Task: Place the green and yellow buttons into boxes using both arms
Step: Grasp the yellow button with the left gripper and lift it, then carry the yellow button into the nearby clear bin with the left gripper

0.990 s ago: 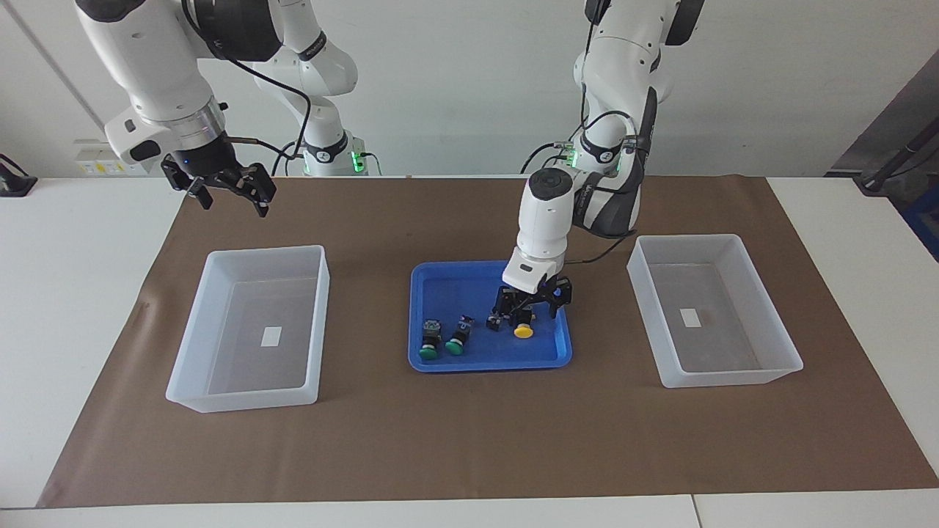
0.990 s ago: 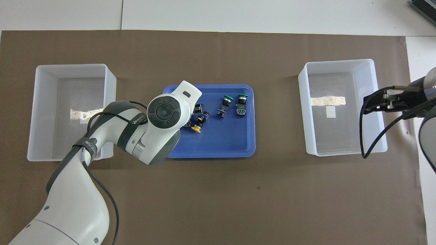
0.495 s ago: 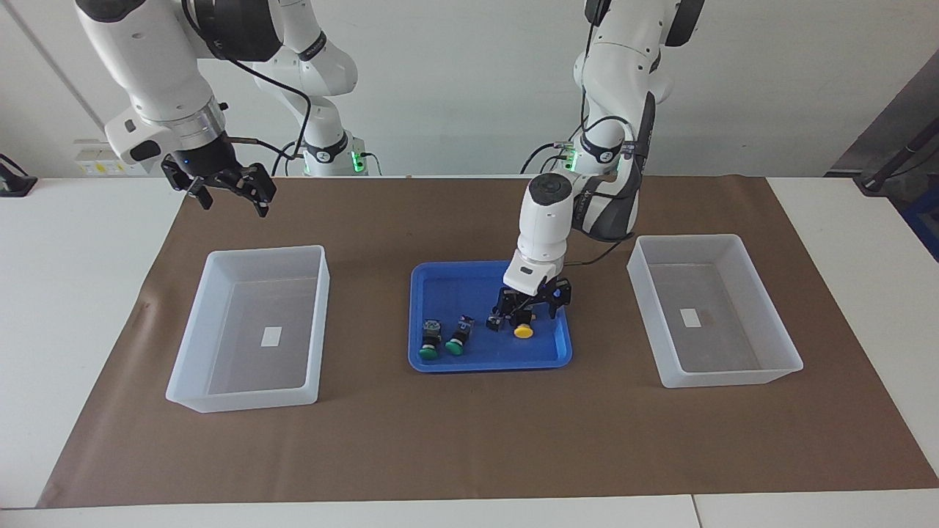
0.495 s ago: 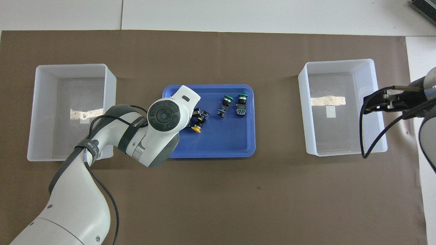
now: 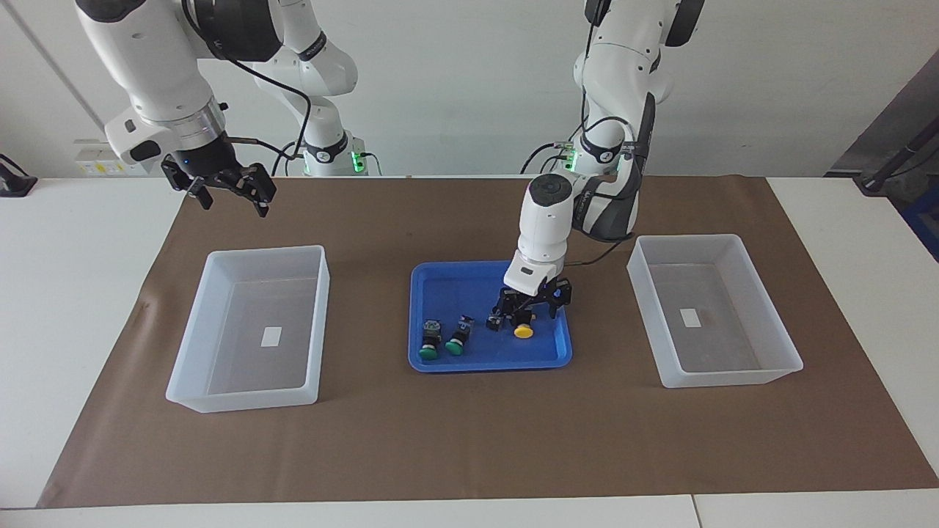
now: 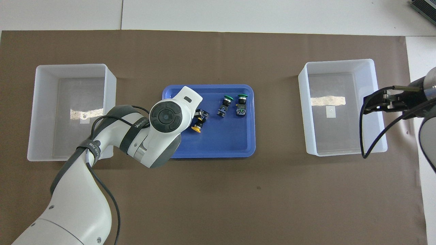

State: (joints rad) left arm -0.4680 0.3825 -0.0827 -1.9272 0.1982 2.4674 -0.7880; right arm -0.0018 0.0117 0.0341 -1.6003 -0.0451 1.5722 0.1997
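A blue tray in the middle of the mat holds the buttons. Two green buttons lie side by side toward the right arm's end of the tray; they also show in the overhead view. A yellow button lies toward the left arm's end, with another black button body beside it, its cap hidden. My left gripper is down in the tray, right at the yellow button's black body. My right gripper is open, empty and waits in the air.
A clear plastic box stands at the right arm's end of the brown mat, and a second one at the left arm's end. Each has a small white label on its floor. The left arm hides part of the tray from above.
The left arm's wrist has sunk a little over the tray and shifted slightly. The yellow button and the green ones stay where they were. The right arm has not moved.
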